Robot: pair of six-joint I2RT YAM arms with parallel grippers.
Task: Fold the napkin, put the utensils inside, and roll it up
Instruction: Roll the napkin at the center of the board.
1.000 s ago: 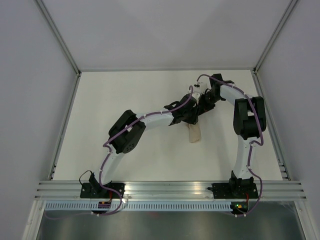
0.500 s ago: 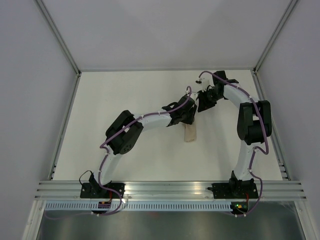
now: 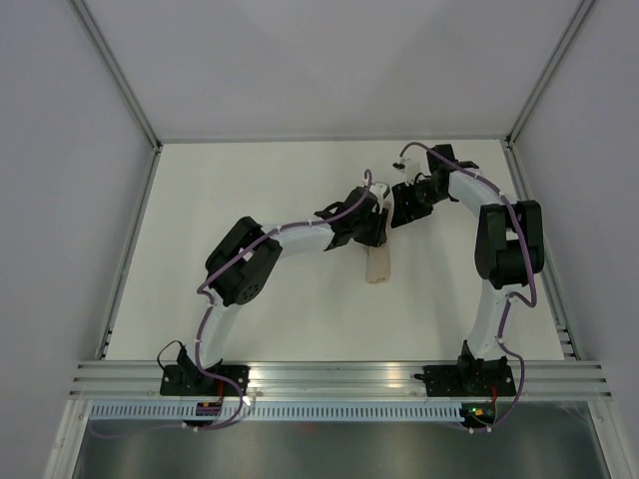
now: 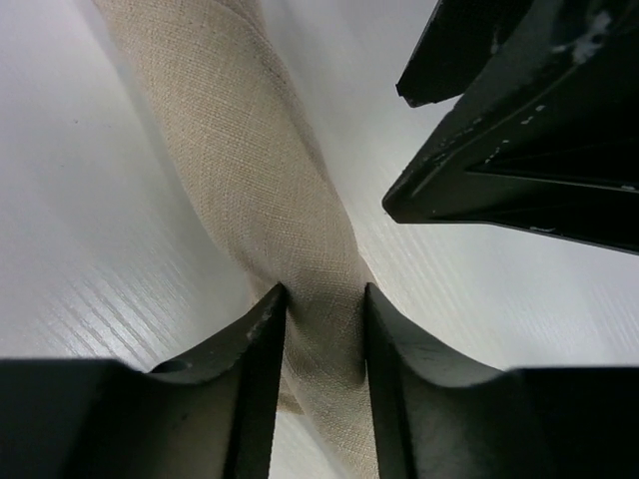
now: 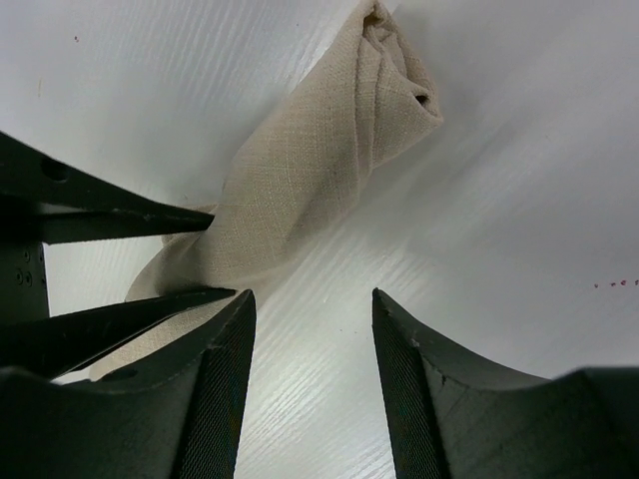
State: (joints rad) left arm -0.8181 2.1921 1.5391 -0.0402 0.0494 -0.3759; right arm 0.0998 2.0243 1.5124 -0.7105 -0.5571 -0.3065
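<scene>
- The napkin (image 3: 378,265) lies on the table (image 3: 250,200) as a tight tan roll, at mid-depth and right of centre.
- In the top view the roll runs near to far. Its near end is free; its middle is under the left gripper (image 3: 376,239).
- Left gripper: clamped on the napkin. In the left wrist view both fingers (image 4: 255,349) press the roll (image 4: 250,180) from opposite sides, and the cloth narrows at the pinch.
- Beyond the pinch the roll widens and rests flat on the table.
- Right gripper (image 3: 401,215): jaws moderately apart, holding nothing. In its own view, bare table shows between the fingertips (image 5: 312,309).
- The right gripper stands just beside the left one, on its far-right side, apart from the roll.
- In the right wrist view the roll (image 5: 319,170) runs diagonally; its free end at the upper right shows spiral layers of cloth.
- The left fingers (image 5: 110,215) enter that view from the left and grip the roll near its middle.
- What the roll contains is hidden.
</scene>
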